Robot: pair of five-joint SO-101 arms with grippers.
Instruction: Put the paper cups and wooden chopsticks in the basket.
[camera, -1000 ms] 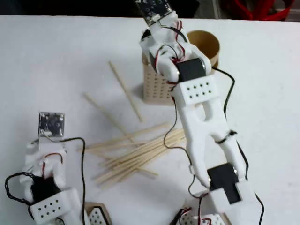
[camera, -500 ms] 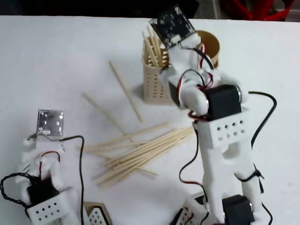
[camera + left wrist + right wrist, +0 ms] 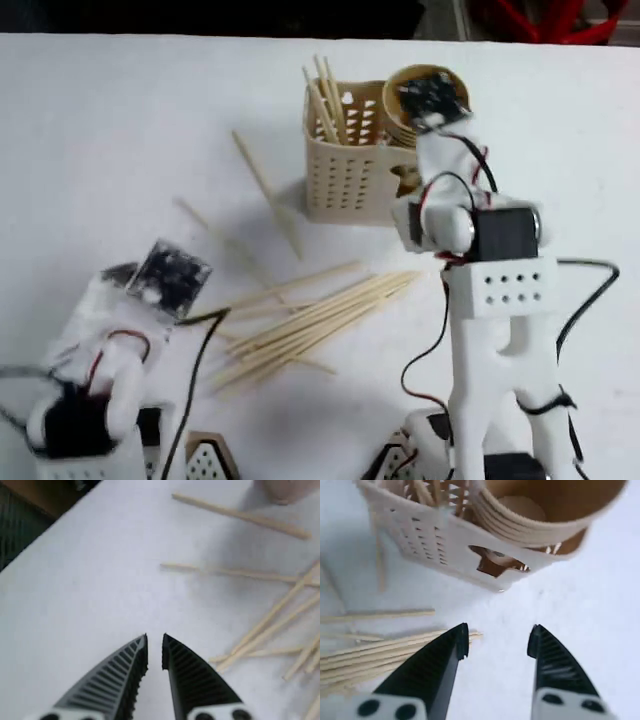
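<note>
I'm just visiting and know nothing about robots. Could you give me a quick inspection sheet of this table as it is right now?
Surface: plain white table.
Job's things: basket upright, holding some chopsticks; stacked paper cups at its end, seemingly inside it; loose chopsticks lie scattered on the table.
Clutter: nothing seen.
Claws: right claw open and empty, above the table near the basket; left claw nearly closed with only a narrow gap, empty, beside the loose chopsticks.
Cables: black cables loop off both arms, with thin red wires at the joints.
Surroundings: dark space beyond the far table edge; a red object at the back.
</note>
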